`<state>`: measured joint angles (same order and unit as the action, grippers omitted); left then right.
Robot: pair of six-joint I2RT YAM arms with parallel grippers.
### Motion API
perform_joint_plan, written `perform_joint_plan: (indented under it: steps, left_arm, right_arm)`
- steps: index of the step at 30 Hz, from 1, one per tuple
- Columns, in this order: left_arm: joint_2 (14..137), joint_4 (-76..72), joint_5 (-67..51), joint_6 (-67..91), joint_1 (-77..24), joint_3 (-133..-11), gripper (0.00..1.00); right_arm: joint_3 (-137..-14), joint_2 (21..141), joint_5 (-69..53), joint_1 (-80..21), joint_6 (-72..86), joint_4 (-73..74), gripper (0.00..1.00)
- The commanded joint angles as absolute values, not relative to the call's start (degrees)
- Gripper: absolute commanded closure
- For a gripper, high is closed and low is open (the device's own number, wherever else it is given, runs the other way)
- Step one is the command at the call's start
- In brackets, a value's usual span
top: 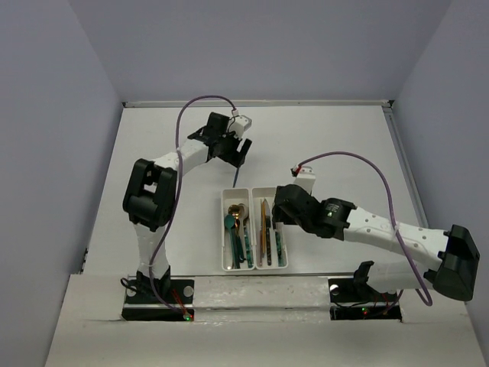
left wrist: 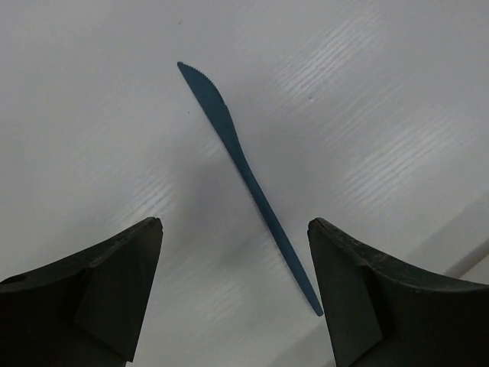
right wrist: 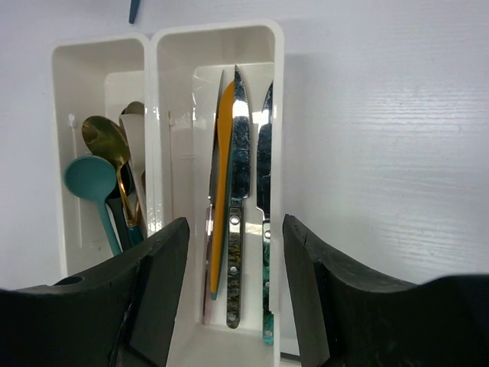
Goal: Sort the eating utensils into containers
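Note:
A blue knife (left wrist: 243, 168) lies flat on the white table, just beyond the far end of the tray; it also shows in the top view (top: 238, 178). My left gripper (left wrist: 234, 222) hangs open and empty above its handle end, one finger on each side, and shows in the top view (top: 239, 154). The two joined white bins (top: 254, 267) hold the other utensils: spoons (right wrist: 92, 180) in the left bin, knives (right wrist: 238, 191) in the right bin. My right gripper (right wrist: 235, 225) is open and empty over the right edge of the right bin, toward its far end, as the top view (top: 276, 223) also shows.
The tray's far rim (left wrist: 466, 252) shows at the lower right of the left wrist view. The blue knife's handle end peeks in at the top of the right wrist view. Grey walls (top: 53, 153) stand around the table.

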<state>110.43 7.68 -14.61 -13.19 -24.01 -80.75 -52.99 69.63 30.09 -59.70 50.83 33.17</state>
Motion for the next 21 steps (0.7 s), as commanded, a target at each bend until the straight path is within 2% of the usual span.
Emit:
perform_joint_plan:
  steps: [1,11,12,13,14,16,17,19,20,21]
  left_arm:
    - [114.9,16.7,-11.3,-14.8,-25.3,-86.5,0.12]
    - [121.4,22.1,-7.2,-17.5,-28.1,-91.0,0.09]
    - [122.0,22.4,-6.3,-17.4,-28.1,-91.7,0.1]
    - [122.6,23.0,-6.2,-17.6,-28.1,-91.8,0.16]
    - [123.0,23.1,-6.2,-17.6,-28.1,-91.8,0.16]
    - [123.7,23.0,-6.2,-17.6,-28.1,-91.7,0.32]
    - [124.2,23.0,-6.1,-17.6,-28.0,-91.7,0.43]
    - [124.5,23.4,-6.3,-17.4,-27.9,-91.7,0.55]
    - [124.5,23.6,-6.5,-17.1,-27.8,-91.7,0.67]
    - [124.4,23.7,-6.7,-17.1,-27.7,-91.8,0.72]
  right_arm:
    - [-51.9,68.9,33.6,-60.2,51.9,34.5,0.42]
    - [-51.2,70.1,34.5,-60.2,51.9,35.0,0.42]
    - [-51.2,70.3,34.5,-60.2,51.6,35.0,0.42]
    - [-51.5,70.4,34.6,-60.2,51.5,35.0,0.42]
    - [-51.6,70.5,34.6,-60.2,51.4,35.1,0.42]
    - [-51.8,70.7,34.8,-60.2,51.1,35.1,0.42]
    - [-51.9,70.6,34.8,-60.2,51.0,35.2,0.43]
    - [-51.9,70.2,34.9,-60.2,50.9,35.3,0.43]
    - [-51.9,70.1,35.0,-60.2,51.0,35.3,0.43]
    - [-51.9,70.0,35.0,-60.2,51.0,35.3,0.43]
